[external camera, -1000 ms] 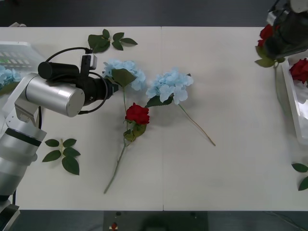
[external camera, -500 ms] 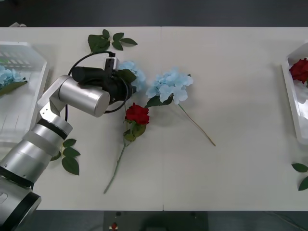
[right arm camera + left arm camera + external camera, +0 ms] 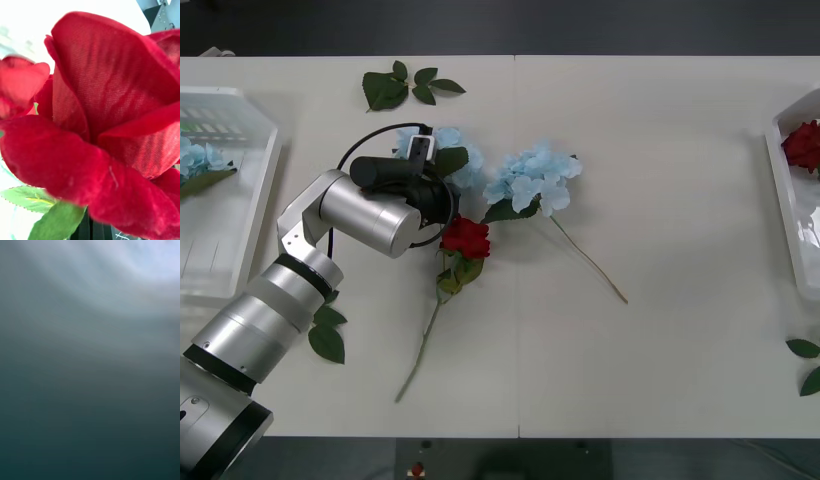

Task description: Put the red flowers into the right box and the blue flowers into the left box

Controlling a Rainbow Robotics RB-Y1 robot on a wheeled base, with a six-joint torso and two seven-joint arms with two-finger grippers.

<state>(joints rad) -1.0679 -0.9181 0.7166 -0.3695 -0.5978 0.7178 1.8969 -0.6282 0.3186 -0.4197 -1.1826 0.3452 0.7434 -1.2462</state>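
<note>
Left arm over the blue flower, grip unseen

Front view: my left gripper (image 3: 442, 190) sits at the nearer blue flower (image 3: 448, 150), touching its leaves; I cannot tell its finger state. That stem runs toward me. Just beside lies a red rose (image 3: 466, 237), head away, stem slanting near-left.

Right wrist view: red petals (image 3: 108, 123) press close; grip state unreadable.

Left wrist view: blur.
</note>
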